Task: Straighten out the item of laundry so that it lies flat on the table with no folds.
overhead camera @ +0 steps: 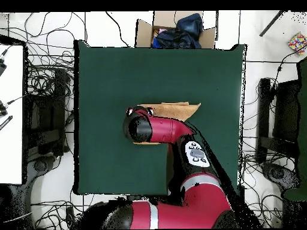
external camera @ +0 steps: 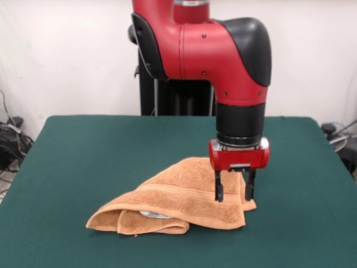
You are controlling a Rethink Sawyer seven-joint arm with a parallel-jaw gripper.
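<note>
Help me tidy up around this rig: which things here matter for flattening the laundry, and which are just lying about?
Part of the job:
- folded orange-tan hand towel
- green table
- pincer, open over the towel's corner

Lying about:
- cardboard box of dark clothes beyond the table
- cables on the floor
- multicoloured cube

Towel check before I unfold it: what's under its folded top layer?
At the towel's near edge, a lower layer and something pale, perhaps a tag, show in the gap. The rest underneath is covered.
</note>
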